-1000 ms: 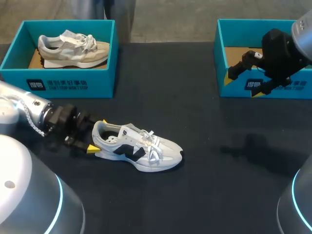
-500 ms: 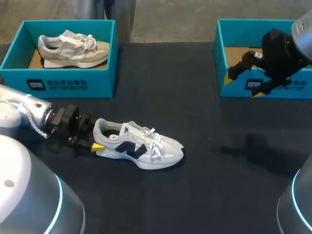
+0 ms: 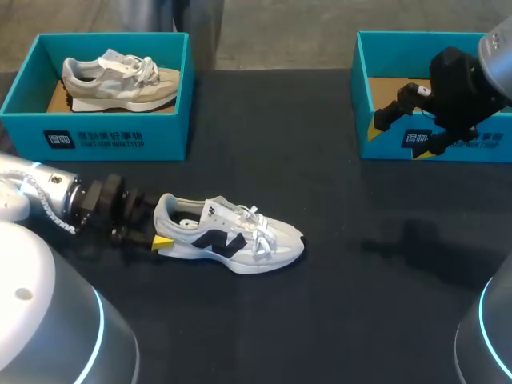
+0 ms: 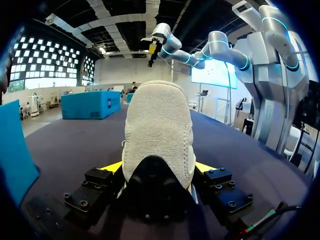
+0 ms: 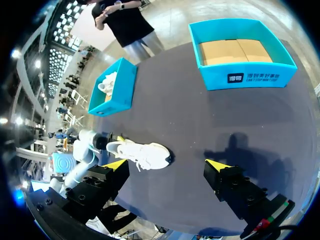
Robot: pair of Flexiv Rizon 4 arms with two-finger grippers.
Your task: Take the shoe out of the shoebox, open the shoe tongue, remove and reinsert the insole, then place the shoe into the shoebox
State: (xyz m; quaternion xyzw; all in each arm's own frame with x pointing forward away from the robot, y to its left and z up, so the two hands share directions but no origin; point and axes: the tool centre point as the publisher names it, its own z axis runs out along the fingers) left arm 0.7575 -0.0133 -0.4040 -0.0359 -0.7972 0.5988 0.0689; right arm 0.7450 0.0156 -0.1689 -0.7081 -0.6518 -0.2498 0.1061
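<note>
1. Seen from above, one yellow tip of the left claw point(image 3: 160, 233) shows at the heel of the shoe point(image 3: 232, 238); the other tip is hidden behind the heel
2. In the left wrist view the fuzzy, rounded heel fills the gap, hiding the toe and laces; both yellow tips press its sides, so the left claw point(image 4: 158, 167) pinches the shoe
3. The shoe is white with dark side panels and loose white laces; it sits upright on the matte black bench point(image 3: 336, 304), toe towards the right arm; its insole can partly be made out
4. The right claw point(image 5: 166, 165) is spread wide with nothing between its tips
5. The right arm covers part of the teal right box point(image 3: 376, 144); a brown card floor shows inside
6. The teal left box point(image 3: 104, 140) holds a beige shoe point(image 3: 120, 76) with pale laces
</note>
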